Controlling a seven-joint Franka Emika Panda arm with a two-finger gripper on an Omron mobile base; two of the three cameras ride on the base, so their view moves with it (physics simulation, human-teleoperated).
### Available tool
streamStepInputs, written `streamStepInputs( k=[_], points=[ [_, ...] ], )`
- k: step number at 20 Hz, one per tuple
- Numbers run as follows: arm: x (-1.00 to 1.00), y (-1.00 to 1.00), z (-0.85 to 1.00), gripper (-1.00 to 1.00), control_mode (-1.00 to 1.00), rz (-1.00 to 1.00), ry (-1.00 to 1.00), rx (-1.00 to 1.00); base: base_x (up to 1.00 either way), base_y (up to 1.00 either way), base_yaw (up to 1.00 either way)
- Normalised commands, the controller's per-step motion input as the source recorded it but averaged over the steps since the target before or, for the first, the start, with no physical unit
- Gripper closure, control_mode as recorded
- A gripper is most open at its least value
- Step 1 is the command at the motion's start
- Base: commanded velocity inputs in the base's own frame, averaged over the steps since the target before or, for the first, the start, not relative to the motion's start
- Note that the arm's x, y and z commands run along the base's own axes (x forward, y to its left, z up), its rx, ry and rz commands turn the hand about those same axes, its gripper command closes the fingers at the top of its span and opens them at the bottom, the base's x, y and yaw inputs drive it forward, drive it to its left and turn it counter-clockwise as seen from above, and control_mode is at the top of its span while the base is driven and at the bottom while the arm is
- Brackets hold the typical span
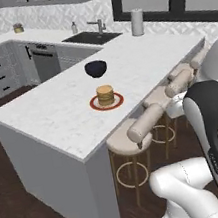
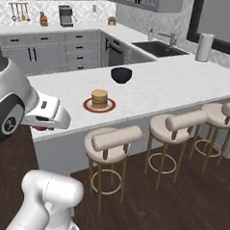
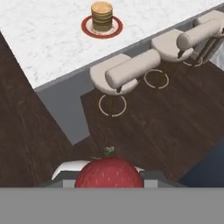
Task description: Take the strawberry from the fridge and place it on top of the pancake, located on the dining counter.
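Observation:
The strawberry (image 3: pixel 108 170), red with a small green stalk, sits between my gripper's (image 3: pixel 109 181) fingers at the bottom of the hand view, and the gripper is shut on it. From the right base view the gripper (image 2: pixel 40 127) hangs off the near left corner of the dining counter (image 2: pixel 157 90), with a sliver of red under the white hand. The pancake (image 1: pixel 105 95) (image 2: pixel 99 98) (image 3: pixel 102 16) is a small tan stack on a red-rimmed plate (image 1: pixel 117 101), near the counter's stool-side edge, ahead of the gripper and apart from it.
A black bowl (image 1: pixel 96 68) (image 2: pixel 121 75) stands on the counter behind the pancake. Round pale stools (image 1: pixel 135 131) (image 2: pixel 113 138) (image 3: pixel 127 72) line the counter's near side above dark wood floor. A paper towel roll (image 2: pixel 204 47) and a sink (image 1: pixel 91 37) lie at the far end.

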Motion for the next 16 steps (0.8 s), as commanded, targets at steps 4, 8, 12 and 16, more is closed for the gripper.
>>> streamStepInputs(
  k=[4,8,12,16],
  points=[
    [0.00,0.00,0.00,1.00,1.00,0.00,0.00,0.00,0.00,-0.81,0.77],
    [0.00,0.00,0.00,1.00,1.00,0.00,0.00,0.00,0.03,-0.91,0.67],
    [0.00,0.00,0.00,1.00,1.00,0.00,0.00,0.00,0.11,-0.99,0.56],
    [0.00,0.00,0.00,1.00,1.00,0.00,0.00,0.00,0.13,-0.91,0.34]
  ],
)
